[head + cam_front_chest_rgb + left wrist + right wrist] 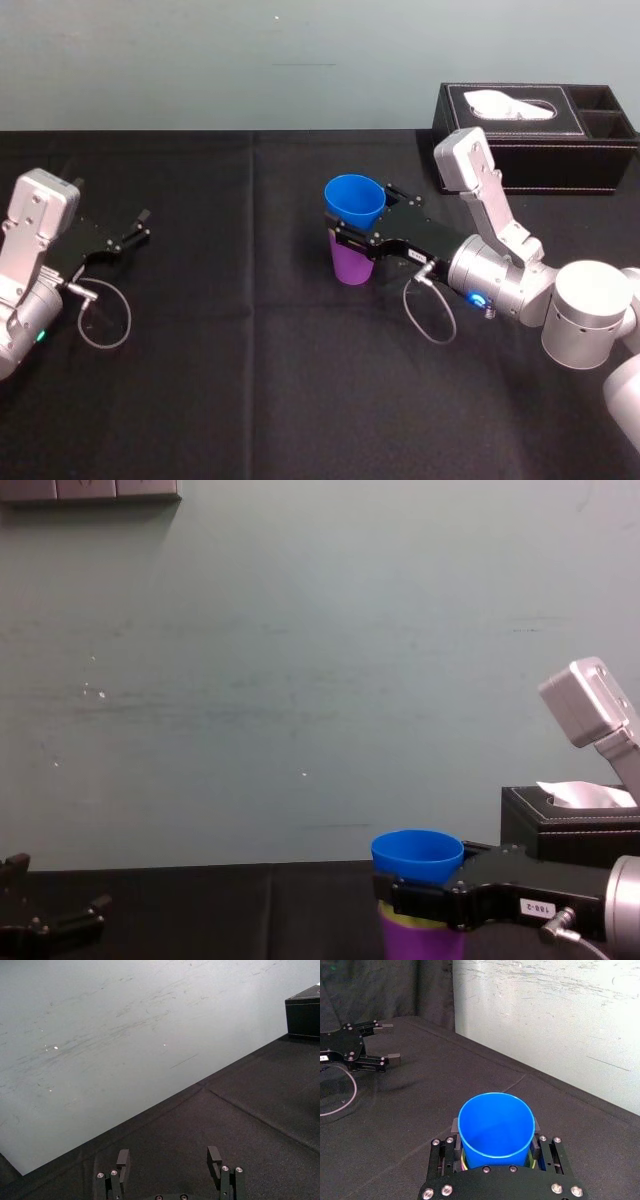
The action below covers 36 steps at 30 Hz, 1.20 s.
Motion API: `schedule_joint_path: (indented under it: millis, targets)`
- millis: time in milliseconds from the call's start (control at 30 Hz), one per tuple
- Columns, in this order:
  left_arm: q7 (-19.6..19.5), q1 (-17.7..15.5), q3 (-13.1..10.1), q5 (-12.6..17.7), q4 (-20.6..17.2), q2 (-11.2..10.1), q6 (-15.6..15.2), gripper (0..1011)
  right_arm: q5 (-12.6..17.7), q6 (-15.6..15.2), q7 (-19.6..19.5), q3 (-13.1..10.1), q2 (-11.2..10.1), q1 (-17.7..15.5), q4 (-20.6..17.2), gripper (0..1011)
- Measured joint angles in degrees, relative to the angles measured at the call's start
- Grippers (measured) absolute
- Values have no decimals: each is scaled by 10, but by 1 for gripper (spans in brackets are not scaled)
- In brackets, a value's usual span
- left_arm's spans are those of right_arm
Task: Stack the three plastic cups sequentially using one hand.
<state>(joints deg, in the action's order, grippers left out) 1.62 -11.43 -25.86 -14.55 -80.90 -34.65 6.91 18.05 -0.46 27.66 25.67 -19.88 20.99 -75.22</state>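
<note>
Blue tapered plastic cup (354, 200) is nested in the yellow-green plastic cup (405, 913) on the purple plastic cup (349, 265), centre of black-clothed table (250, 380), with right gripper (365, 215) clamped on it; push straight down, release squarely, left gripper (140, 226) parked open.

Silver-grey arms (585, 315); black screw-studded left pincer (143, 225) and right pincer (365, 216); looped grey cables (432, 318); white label (531, 907).

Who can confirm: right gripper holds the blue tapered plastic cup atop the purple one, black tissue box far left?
Not quite: the black tissue box sits far right, per head view. The right gripper does hold the blue tapered plastic cup atop the purple cup.
</note>
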Motion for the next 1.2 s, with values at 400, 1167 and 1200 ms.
schedule_joint_path:
  millis: [400, 1167, 1200]
  targets:
    - [0, 0, 0, 0, 0, 0, 0, 1011, 0, 0, 0, 0, 0, 0, -1, 887]
    - [0, 0, 0, 0, 0, 0, 0, 1011, 8, 3, -42, -37, -14, -44, -80, 1003]
    - [0, 0, 0, 0, 0, 0, 0, 1011, 8, 4, -49, -41, -14, -50, -87, 1002]
